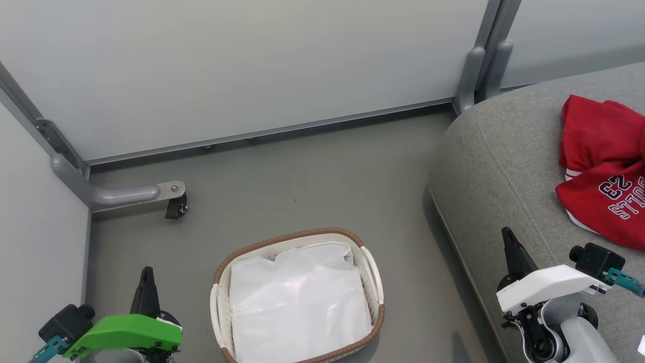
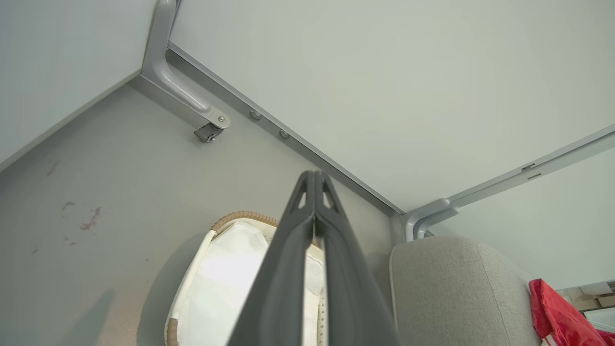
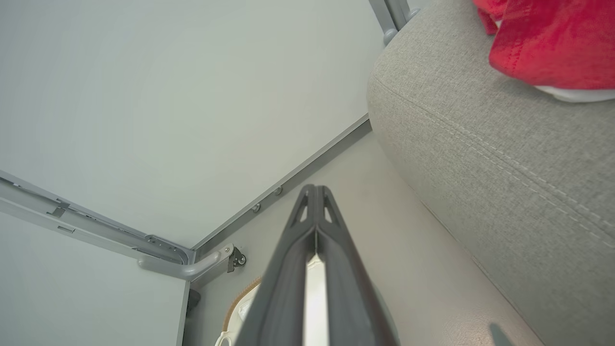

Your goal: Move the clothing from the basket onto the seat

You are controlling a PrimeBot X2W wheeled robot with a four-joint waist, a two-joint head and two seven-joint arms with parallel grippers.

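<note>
Grey floor (image 1: 302, 171); white perforated basket (image 1: 297, 235) clothes-free.
Red garments (image 1: 599, 151) on grey woven cushion (image 1: 494, 166), 3 o'clock, so left gripper (image 1: 146, 276), right gripper (image 1: 508, 240) rest pressed together.

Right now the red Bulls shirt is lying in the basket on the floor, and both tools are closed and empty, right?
Not quite: the head view shows the red shirt lying on the grey seat; the basket on the floor holds just its white liner. The left tool and right tool are indeed closed and empty.
</note>
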